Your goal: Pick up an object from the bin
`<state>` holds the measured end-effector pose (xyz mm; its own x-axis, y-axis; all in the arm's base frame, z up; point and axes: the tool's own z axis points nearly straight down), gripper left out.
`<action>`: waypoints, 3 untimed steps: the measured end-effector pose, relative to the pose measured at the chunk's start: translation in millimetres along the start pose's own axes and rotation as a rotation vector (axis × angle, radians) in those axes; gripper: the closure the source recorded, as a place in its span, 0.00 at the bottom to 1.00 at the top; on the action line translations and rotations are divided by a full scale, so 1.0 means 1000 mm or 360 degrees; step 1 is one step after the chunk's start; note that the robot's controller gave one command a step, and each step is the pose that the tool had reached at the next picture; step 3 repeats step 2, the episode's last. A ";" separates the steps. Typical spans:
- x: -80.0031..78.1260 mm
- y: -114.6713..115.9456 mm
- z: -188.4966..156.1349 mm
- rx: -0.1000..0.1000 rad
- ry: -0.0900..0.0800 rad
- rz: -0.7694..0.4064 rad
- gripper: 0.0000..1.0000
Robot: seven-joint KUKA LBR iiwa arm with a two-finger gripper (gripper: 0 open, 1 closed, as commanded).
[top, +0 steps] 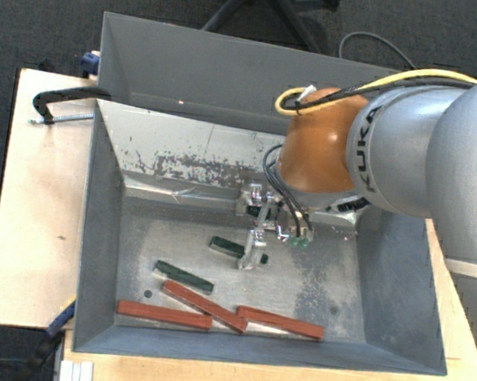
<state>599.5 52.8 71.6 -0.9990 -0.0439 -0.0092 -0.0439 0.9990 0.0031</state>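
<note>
Three red-brown flat sticks (281, 324) lie along the near wall of the bin (98, 236), two of them overlapping. Just behind them, to the left, lies a dark green strip (183, 276). Mid-floor is a short dark green block (227, 246), and the gripper (253, 258) is low just beside its right end. Jaw state: cannot tell. The block is judged light, rigid and slightly slick; grip across its narrow width, mid-length.

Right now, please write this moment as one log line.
gripper: bin centre | beside: small dark green block | hold: cannot tell
</note>
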 end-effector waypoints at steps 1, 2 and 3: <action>0.002 -0.002 0.000 0.0003 0.0006 0.0003 1.00; 0.026 0.005 -0.157 0.0002 -0.0009 -0.0001 1.00; 0.026 0.005 -0.157 0.0002 -0.0009 -0.0001 1.00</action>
